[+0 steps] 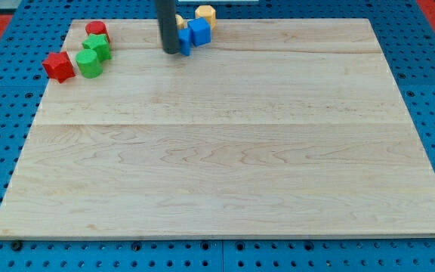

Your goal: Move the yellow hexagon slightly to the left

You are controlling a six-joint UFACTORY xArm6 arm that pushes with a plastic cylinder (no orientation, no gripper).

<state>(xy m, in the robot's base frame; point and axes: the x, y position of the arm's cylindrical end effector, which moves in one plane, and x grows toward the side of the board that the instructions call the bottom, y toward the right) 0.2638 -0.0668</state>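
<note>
The yellow hexagon (205, 13) sits at the view's top edge of the wooden board (225, 151), just left of centre-top. A blue block (198, 32) lies just below it and touches it. A second blue block (184, 44) is partly hidden behind my rod. A small bit of another yellow block (180, 20) shows between the rod and the hexagon. My tip (171, 52) rests on the board, touching the left side of the second blue block, down and to the left of the hexagon.
At the view's top left is a cluster: a red cylinder (97, 30), two green blocks (98, 47) (89, 65) and a red block (58, 66). A blue pegboard (6, 151) surrounds the wooden board.
</note>
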